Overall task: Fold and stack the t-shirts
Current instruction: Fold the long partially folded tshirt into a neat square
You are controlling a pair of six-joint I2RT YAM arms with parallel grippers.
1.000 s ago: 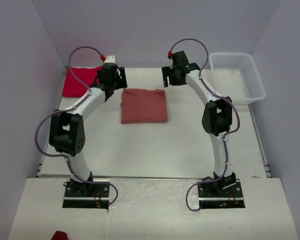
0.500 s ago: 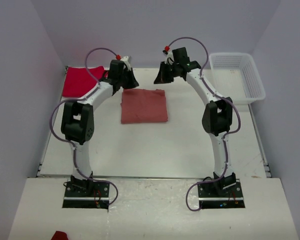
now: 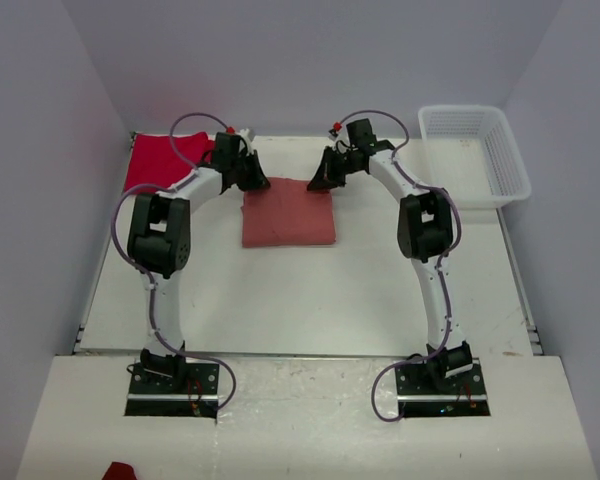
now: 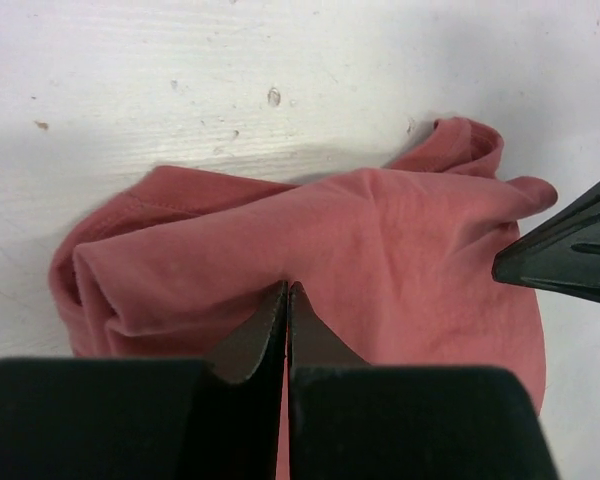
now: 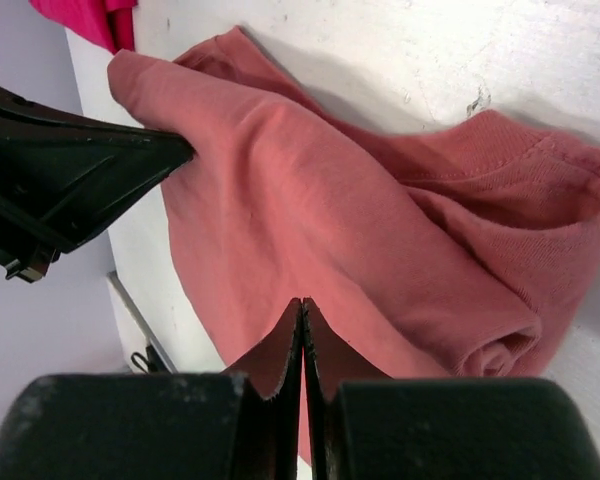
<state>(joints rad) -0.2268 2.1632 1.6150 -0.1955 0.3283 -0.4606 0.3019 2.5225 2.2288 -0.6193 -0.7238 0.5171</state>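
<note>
The salmon-pink t-shirt [image 3: 288, 215] lies folded into a square at mid-table. Its far edge is bunched and raised a little off the table in the wrist views [image 4: 400, 240] [image 5: 310, 170]. My left gripper [image 3: 258, 183] [image 4: 287, 288] is shut just above its far left corner. My right gripper [image 3: 316, 183] [image 5: 303, 302] is shut just above its far right corner. Each wrist view shows the other gripper's black fingers at its edge. The bright red t-shirt [image 3: 155, 160] [image 5: 80, 15] lies at the back left, apart from both grippers.
A white mesh basket [image 3: 475, 150] stands at the back right corner. Walls close the table in at the back and on both sides. Bare white tabletop [image 3: 310, 290] stretches from the pink shirt to the arm bases.
Both grippers have come down from above the table's far side to just above the pink shirt's far corners. Both have gone from open to shut.
</note>
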